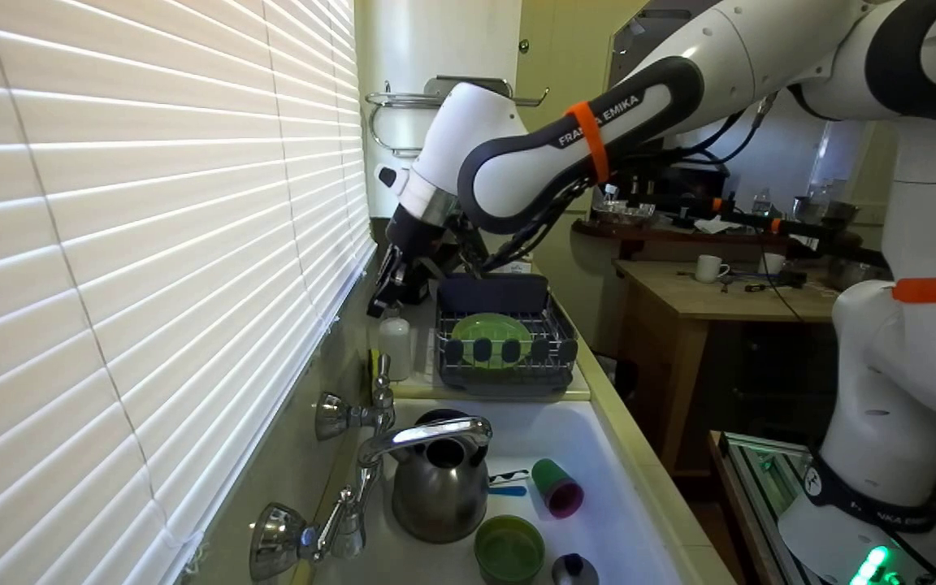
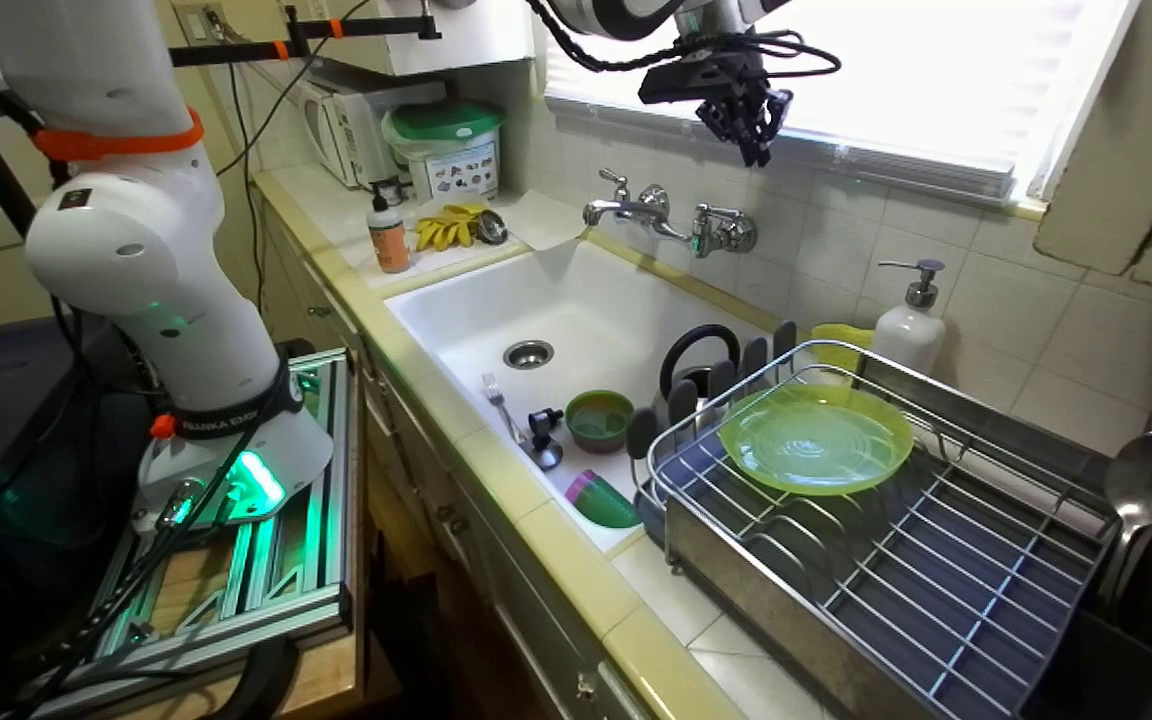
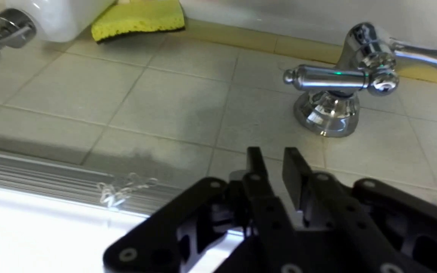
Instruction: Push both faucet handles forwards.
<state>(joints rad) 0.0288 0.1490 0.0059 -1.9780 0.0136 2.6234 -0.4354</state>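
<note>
Two chrome faucet handles stick out from the tiled wall above the sink, one on each side of the spout (image 1: pixel 427 432). The handle nearer the dish rack (image 1: pixel 383 394) also shows in an exterior view (image 2: pixel 720 222) and in the wrist view (image 3: pixel 328 79), its lever pointing towards the soap dispenser. The handle farther from the rack (image 1: pixel 338 524) also shows in an exterior view (image 2: pixel 618 185); it is out of the wrist view. My gripper (image 3: pixel 269 151) is partly open and empty. It hangs above the rack-side handle, near the wall and apart from it (image 1: pixel 377 307) (image 2: pixel 758 158).
Window blinds (image 1: pixel 192 244) and a sill (image 2: pixel 896 165) are close behind the gripper. A white soap dispenser (image 2: pixel 906 335) and yellow sponge (image 3: pixel 139 19) stand by the wall. A dish rack (image 2: pixel 936 600) is beside the sink (image 2: pixel 476 290). The kettle (image 1: pixel 439 500) stands in the sink at the dish rack end.
</note>
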